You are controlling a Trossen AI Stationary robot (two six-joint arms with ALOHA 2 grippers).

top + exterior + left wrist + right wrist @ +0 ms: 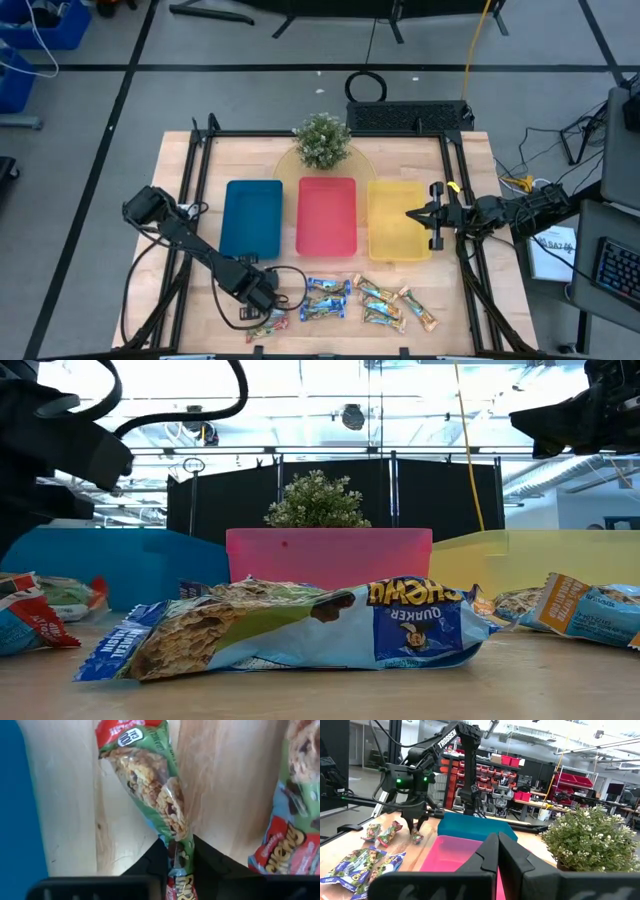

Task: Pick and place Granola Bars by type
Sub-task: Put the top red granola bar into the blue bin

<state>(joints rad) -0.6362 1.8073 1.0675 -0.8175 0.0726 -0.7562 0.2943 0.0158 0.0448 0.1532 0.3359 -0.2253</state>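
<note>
Three trays sit side by side across the middle of the wooden table (470, 180): a blue tray (252, 218), a red tray (327, 215) and a yellow tray (395, 218), with a small potted plant (322, 140) just behind the red one. Granola bars lie loose along the table's front edge. A group of blue-white bars (325, 298) rests in front of the red tray, a group of tan-gold bars (395, 304) in front of the yellow tray, and green-red bars (268, 322) nearest the front edge, in front of the blue tray. The left gripper (249, 289) is down at the table beside the green-red group. The left wrist view shows its jaws closed on the end of one green-red bar (152, 785), the wrapper pinched between the two dark fingers (147, 862) and the rest of the bar extending out over bare wood. A second green-red wrapper (290, 815) lies just beside it. The right wrist view confirms that gripper (415, 831) pointing down at the bar (417, 838) at table level. The right gripper (414, 213) hangs over the yellow tray, well apart from the bars, with its jaws closed together and nothing between them. No tray is seen to hold a bar in the high view.
</note>
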